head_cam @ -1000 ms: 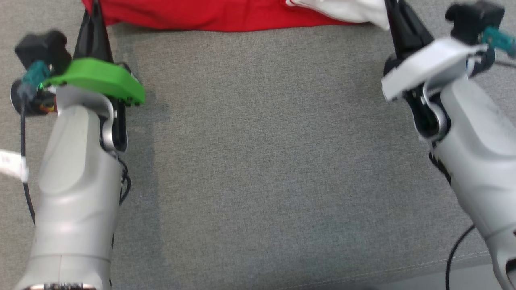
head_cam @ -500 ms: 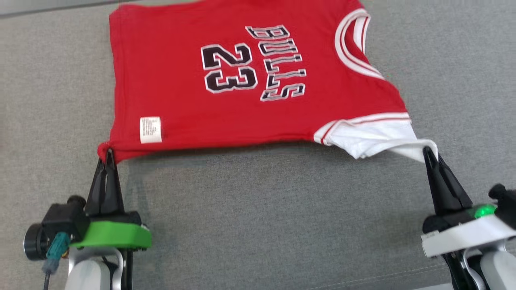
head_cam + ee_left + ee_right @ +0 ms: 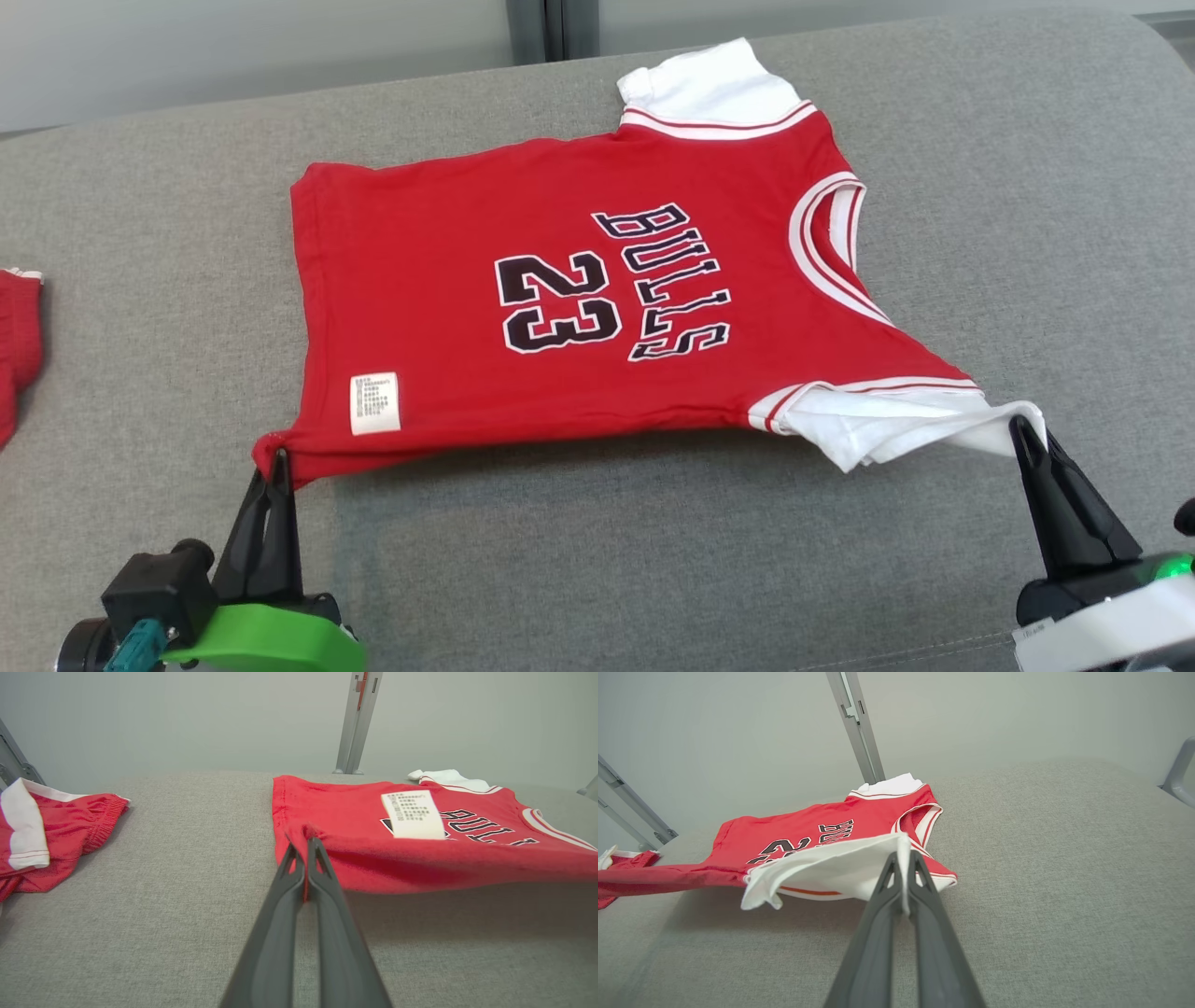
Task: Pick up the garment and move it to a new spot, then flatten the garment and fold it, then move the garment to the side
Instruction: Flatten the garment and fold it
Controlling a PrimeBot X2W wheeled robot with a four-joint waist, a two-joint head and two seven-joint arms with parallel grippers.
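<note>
Head view: red Bulls 23 jersey (image 3: pixel 560 308) spread across centre of grey fabric counter (image 3: pixel 607 560), near edge lifted. Left hand (image 3: pixel 279 459) clamped on hem corner at 7 o'clock. Right hand (image 3: pixel 1020 427) clamped on white sleeve (image 3: pixel 887 425) at 4 o'clock. Step looks like flattening. Next: lower near edge taut, release, then fold.

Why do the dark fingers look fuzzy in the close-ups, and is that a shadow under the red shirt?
Left wrist view: the left gripper sits near the lens, so it blurs lower down; right wrist view: the right gripper likewise. Head view: sharp, no glare; a soft shadow on the grey cushion under the lifted jersey edge.
</note>
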